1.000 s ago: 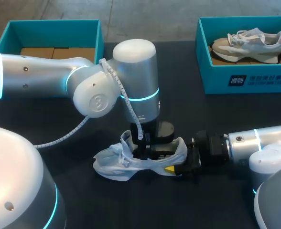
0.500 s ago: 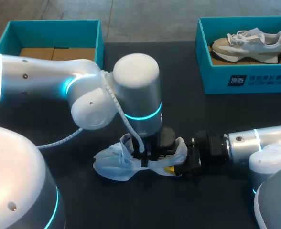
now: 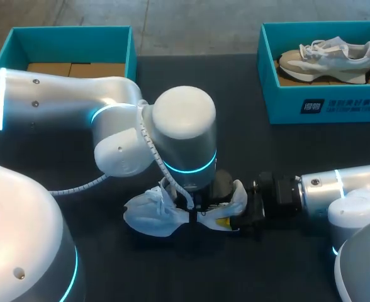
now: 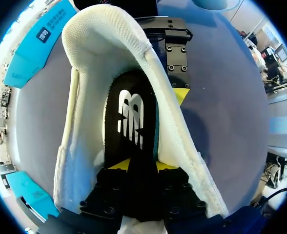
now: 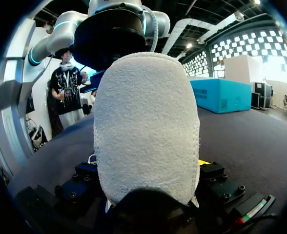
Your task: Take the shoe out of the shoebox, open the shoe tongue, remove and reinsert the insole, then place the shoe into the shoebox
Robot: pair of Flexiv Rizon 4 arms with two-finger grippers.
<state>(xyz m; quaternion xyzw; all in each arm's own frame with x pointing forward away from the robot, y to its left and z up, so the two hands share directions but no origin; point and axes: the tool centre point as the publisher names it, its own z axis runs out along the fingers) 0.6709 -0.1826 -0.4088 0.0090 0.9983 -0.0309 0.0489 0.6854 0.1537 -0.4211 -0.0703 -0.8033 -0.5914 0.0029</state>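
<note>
A white mesh shoe lies on its sole on the dark table, toe to the left. My left gripper reaches down into the shoe's opening. Its yellow tips stand close together on the black insole and touch it. In the head view the wrist hides these fingers. My right gripper comes in from the right and is shut on the heel, one finger on each side. Its yellow fingertip shows against the outer wall of the shoe.
A teal shoebox with brown cardboard inside stands at the back left. A second teal shoebox at the back right holds a grey and white shoe. Dark tabletop lies between the boxes and the arms.
My left wrist has come down and forward over the shoe, and its fingers have drawn closer together on the insole. The right arm and the heel have stayed put.
</note>
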